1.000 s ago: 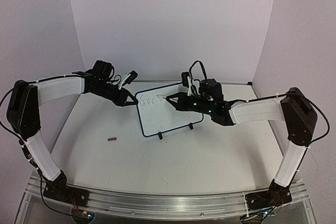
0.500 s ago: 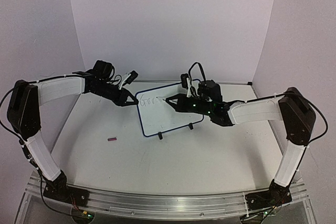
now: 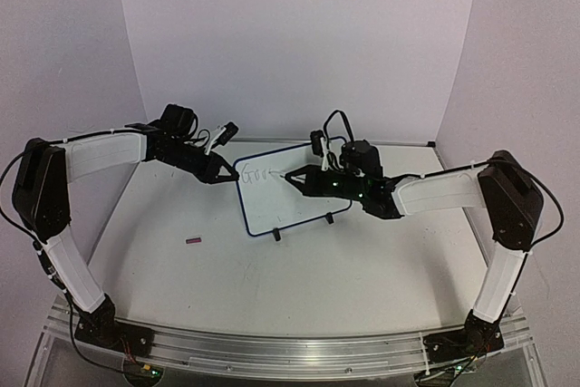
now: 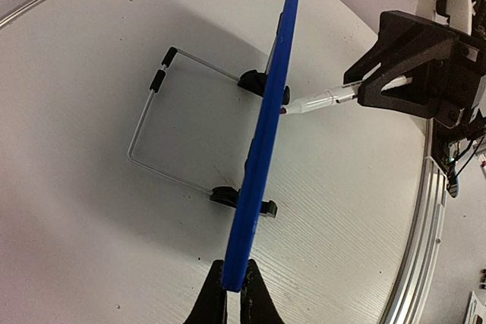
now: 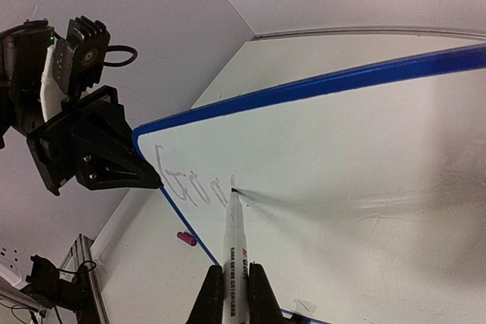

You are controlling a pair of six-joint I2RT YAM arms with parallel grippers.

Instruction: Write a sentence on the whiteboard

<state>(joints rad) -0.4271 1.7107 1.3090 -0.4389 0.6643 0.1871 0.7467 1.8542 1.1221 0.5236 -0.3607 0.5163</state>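
Right wrist view: one whiteboard (image 5: 364, 157), smooth glossy white with a thin rounded blue frame, is seen standing tilted on the matte white table (image 3: 317, 269). One marker (image 5: 234, 240), with a slim white barrel, is clamped in the right gripper (image 5: 231, 282). Its tip touches the board just after the sentence (image 5: 186, 184), one line of faint looped letters. The board's left edge is pinched by the closed left gripper (image 4: 232, 278). Two black feet (image 4: 262, 85) and one bent wire stand (image 4: 152, 127) are counted behind. One small pink cylinder (image 3: 193, 241) lies apart.
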